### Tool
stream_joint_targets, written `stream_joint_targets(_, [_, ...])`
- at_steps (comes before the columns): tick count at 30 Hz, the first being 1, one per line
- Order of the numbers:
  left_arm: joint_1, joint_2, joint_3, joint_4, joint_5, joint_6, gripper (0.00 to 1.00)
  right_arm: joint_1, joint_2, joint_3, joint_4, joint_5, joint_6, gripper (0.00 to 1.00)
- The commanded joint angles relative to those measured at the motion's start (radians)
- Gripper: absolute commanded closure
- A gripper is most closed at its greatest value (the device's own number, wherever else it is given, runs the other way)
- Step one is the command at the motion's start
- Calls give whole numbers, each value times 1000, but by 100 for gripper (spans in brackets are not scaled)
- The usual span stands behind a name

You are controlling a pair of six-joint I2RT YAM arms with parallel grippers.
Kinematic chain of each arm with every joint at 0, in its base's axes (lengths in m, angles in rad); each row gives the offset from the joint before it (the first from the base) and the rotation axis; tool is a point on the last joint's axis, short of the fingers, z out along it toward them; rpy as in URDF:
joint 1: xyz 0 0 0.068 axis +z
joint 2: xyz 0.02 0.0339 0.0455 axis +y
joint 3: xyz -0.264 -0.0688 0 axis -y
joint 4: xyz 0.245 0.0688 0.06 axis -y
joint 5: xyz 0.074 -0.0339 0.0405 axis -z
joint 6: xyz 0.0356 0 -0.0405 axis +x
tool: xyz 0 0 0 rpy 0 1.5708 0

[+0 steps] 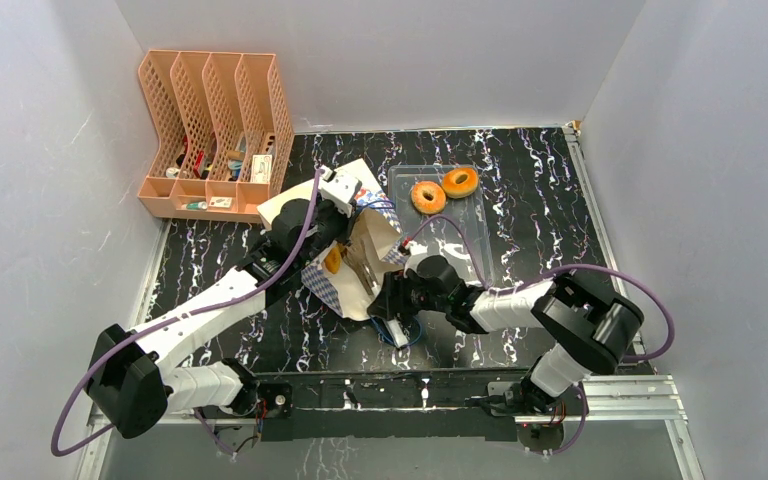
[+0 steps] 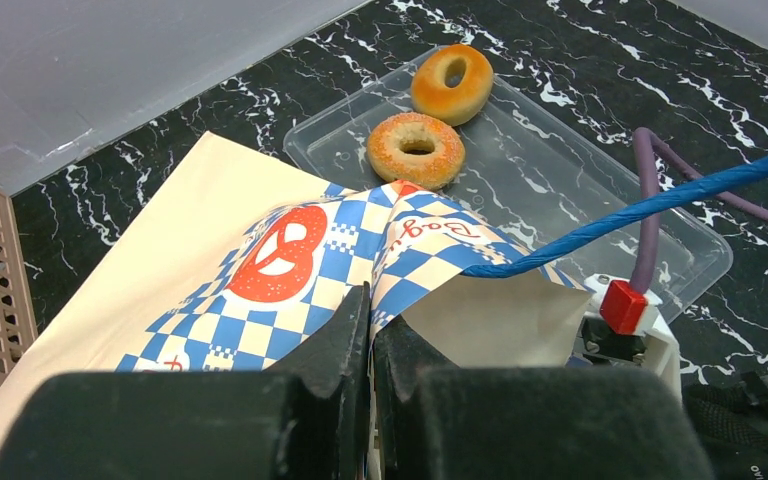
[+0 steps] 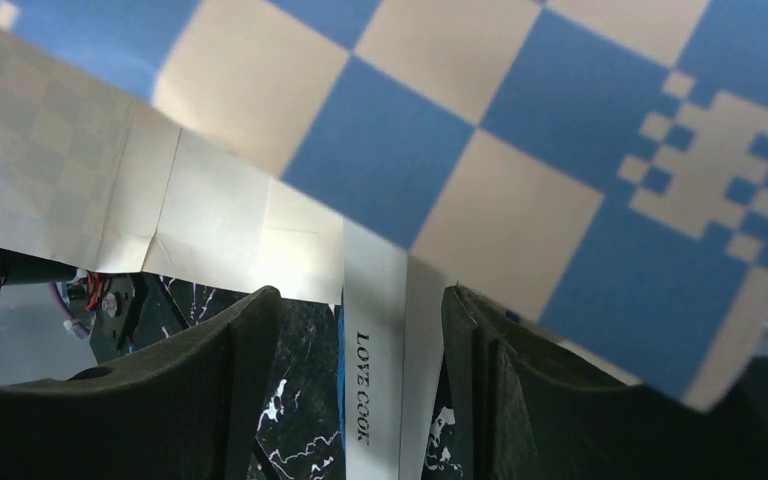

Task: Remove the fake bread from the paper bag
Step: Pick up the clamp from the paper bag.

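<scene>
The paper bag (image 1: 320, 282) lies on its side mid-table, with its checkered band and red pretzel logo (image 2: 282, 255) facing up. My left gripper (image 2: 370, 295) is shut on the bag's upper rim and holds the mouth up. Two glazed ring breads (image 2: 416, 150) (image 2: 452, 84) lie in the clear tray (image 2: 560, 190) behind the bag; they are also in the top view (image 1: 427, 196) (image 1: 459, 182). My right gripper (image 3: 360, 295) is at the bag's mouth (image 1: 385, 300), under the checkered paper (image 3: 460, 130), jaws apart. A thin metal strip marked LOVE COOK (image 3: 372, 400) runs between the fingers. One other bread shows inside the bag in the top view.
A peach mesh file organizer (image 1: 210, 135) stands at the back left. A blue cord handle (image 2: 660, 200) stretches from the bag's rim to the right. The right arm's purple cable (image 1: 560, 275) loops over the tray's near end. Grey walls close in three sides.
</scene>
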Motion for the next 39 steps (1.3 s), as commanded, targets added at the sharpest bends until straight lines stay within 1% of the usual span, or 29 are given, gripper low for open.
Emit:
stream_joint_targets(1, [-2, -25, -16, -15, -8, -6, 100, -3, 41, 1, 78, -21, 10, 42])
stream_joint_targets(4, [-2, -25, -13, -17, -9, -4, 100, -3, 57, -2, 83, -13, 11, 45])
stream_joint_targets(6, [-2, -22, -13, -18, -8, -3, 100, -3, 60, 2, 66, 0, 8, 48])
stream_joint_targets(7, [-3, -22, -14, -18, -9, -2, 100, -3, 58, 5, 49, 9, 6, 51])
stream_joint_targets(8, [-4, -20, -13, -19, -9, -2, 100, -3, 54, 9, 34, 18, 4, 55])
stream_joint_targets(11, [-4, -18, -12, -19, -11, -1, 100, -3, 18, 19, -21, 48, -2, 75])
stream_joint_targets(12, [-3, -18, -12, -18, -13, -1, 100, -3, 4, 25, -38, 57, -8, 79])
stream_joint_targets(13, [-4, -18, -11, -18, -15, -1, 100, -3, -9, 29, -54, 64, -14, 81])
stream_joint_targets(18, [-5, -15, -4, -24, -26, 2, 100, 0, -106, 52, -140, 109, -44, 84])
stream_joint_targets(22, [-7, -2, 12, -34, -34, 8, 100, 24, -170, 94, -248, 167, -101, 86])
stream_joint_targets(26, [-8, 7, 34, -45, -38, 13, 100, 61, -179, 151, -359, 192, -154, 86])
stream_joint_targets(28, [-9, 15, 47, -53, -40, 18, 100, 109, -166, 184, -418, 227, -178, 87])
stream_joint_targets(31, [-11, 20, 58, -68, -46, 26, 100, 207, -146, 232, -502, 347, -218, 86])
stream_joint_targets(33, [-12, 21, 58, -72, -53, 31, 100, 273, -126, 255, -527, 426, -244, 86])
stream_joint_targets(36, [-12, 27, 65, -85, -63, 32, 100, 359, -83, 271, -548, 576, -267, 87])
stream_joint_targets(39, [-12, 32, 64, -96, -67, 35, 100, 427, -51, 252, -533, 694, -284, 88])
